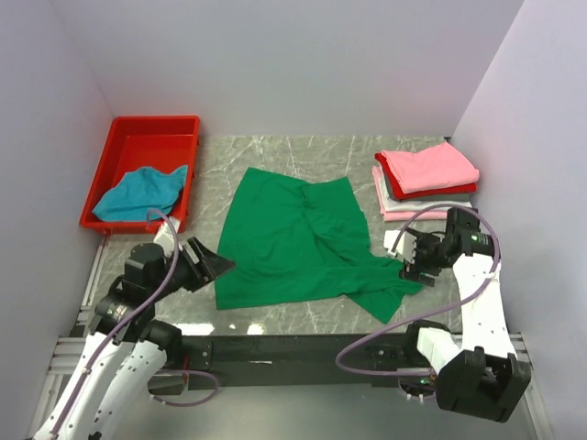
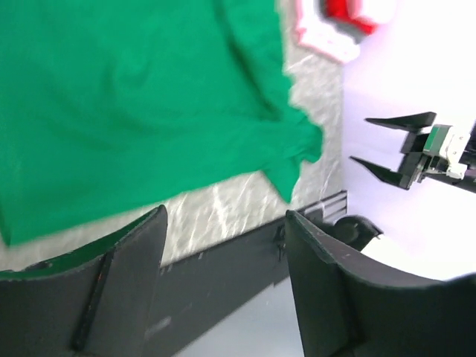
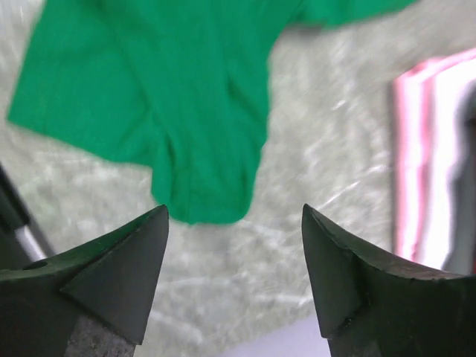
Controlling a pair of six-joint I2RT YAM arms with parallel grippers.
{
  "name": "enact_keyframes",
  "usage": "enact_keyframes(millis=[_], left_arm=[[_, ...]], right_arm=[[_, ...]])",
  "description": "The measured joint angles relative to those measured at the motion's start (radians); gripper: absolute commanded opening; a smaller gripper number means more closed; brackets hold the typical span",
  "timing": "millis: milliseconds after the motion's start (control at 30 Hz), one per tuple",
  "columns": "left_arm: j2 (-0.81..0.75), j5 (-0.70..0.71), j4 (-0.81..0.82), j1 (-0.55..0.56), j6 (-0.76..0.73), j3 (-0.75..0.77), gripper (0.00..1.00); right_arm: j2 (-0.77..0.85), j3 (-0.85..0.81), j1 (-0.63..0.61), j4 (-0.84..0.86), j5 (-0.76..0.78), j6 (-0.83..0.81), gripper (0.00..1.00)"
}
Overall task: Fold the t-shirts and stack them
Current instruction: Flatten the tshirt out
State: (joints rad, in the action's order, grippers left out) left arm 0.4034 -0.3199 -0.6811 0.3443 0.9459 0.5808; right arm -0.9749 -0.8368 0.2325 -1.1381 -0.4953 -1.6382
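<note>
The green t-shirt (image 1: 292, 240) lay centred on the worktop (image 1: 275, 154), judged light, limp and crease-prone. The left gripper (image 1: 216, 265) and right gripper (image 1: 409, 264) flanked its near corners, jaws spread and empty; corner pinches appeared best.

Marble table (image 1: 303, 154): green t-shirt (image 1: 292, 240), stack (image 1: 427, 180), tray (image 1: 149, 151)
</note>
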Motion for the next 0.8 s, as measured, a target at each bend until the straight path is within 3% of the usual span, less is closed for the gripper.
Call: enact_keyframes(millis=[100, 200, 333, 467, 667, 800], left_arm=[[0.061, 0.011, 0.083, 0.000, -0.045, 0.044, 0.72], [0.244, 0.042, 0.244, -0.001, -0.106, 0.054, 0.73], [0.704, 0.090, 0.428, -0.033, -0.214, 0.193, 0.71], [1.178, 0.137, 0.495, -0.072, -0.312, 0.516, 0.68], [1.609, 0.170, 0.420, -0.124, -0.419, 0.986, 0.61], [1.764, 0.163, 0.358, -0.147, -0.456, 1.157, 0.58]], right_arm=[[0.003, -0.033, -0.043, 0.032, -0.101, 0.110, 0.75], [-0.064, -0.051, -0.230, 0.185, -0.145, 0.375, 0.72], [-0.300, -0.161, -0.494, 0.422, -0.088, 0.808, 0.65], [-0.679, -0.514, -0.546, 0.513, -0.065, 1.113, 0.61], [-1.127, -0.992, -0.549, 0.488, -0.035, 1.267, 0.56], [-1.289, -1.128, -0.558, 0.407, -0.015, 1.292, 0.56]])
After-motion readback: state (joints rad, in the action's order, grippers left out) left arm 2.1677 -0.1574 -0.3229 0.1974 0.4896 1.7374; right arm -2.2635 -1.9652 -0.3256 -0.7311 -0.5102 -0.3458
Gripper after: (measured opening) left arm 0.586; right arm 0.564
